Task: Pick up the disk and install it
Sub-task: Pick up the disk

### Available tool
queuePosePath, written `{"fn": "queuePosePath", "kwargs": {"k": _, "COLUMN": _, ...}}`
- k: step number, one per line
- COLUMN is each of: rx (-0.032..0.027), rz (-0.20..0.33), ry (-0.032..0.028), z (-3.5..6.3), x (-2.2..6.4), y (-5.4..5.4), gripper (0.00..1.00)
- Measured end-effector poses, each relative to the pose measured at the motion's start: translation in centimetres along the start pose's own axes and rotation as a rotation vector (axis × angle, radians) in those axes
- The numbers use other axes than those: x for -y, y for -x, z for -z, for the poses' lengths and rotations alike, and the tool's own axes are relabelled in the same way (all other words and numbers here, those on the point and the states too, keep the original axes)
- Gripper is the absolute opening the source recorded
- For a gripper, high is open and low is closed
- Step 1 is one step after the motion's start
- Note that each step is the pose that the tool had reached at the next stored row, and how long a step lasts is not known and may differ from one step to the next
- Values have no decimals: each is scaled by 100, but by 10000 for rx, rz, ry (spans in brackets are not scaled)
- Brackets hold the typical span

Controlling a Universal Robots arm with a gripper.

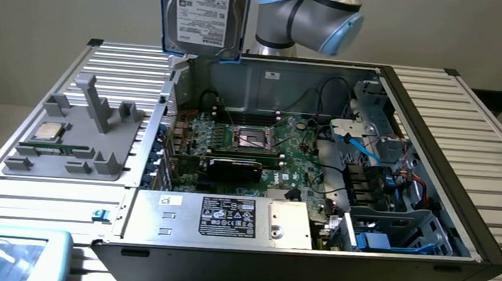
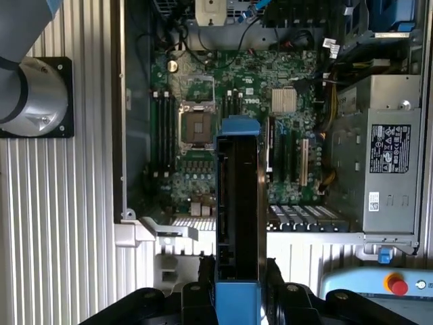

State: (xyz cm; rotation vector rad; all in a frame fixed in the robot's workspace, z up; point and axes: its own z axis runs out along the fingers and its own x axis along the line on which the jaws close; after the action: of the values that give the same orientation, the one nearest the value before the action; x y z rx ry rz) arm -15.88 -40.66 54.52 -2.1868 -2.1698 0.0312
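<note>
Carry step: fingers (image 2: 273, 274) clamped on disk (image 1: 202, 14), high over open case (image 1: 444, 161); seating likely needs alignment with bay (image 1: 400, 224).

Your arm (image 1: 317, 16) with round silver-grey joints, light blue caps on the joint ends, a smooth grey tube link, its silver cylinder base (image 2: 34, 98) on a black square plate (image 2: 66, 68), your gripper (image 2: 238, 271) with black body, two dark fingers (image 2: 206, 271)
</note>
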Motion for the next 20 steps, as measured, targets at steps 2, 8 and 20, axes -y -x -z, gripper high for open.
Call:
{"fn": "queuePosePath", "kwargs": {"k": 2, "rx": 1, "rz": -1, "ry": -32, "z": 19, "x": -62, "y": 48, "gripper": 37}}
{"fn": "queuePosePath", "kwargs": {"k": 8, "rx": 0, "rz": -4, "ry": -139, "z": 63, "x": -254, "y": 199, "gripper": 37}}
{"fn": "queuePosePath", "kwargs": {"k": 20, "rx": 2, "rz": -7, "ry": -269, "z": 137, "x": -590, "y": 473, "gripper": 37}}
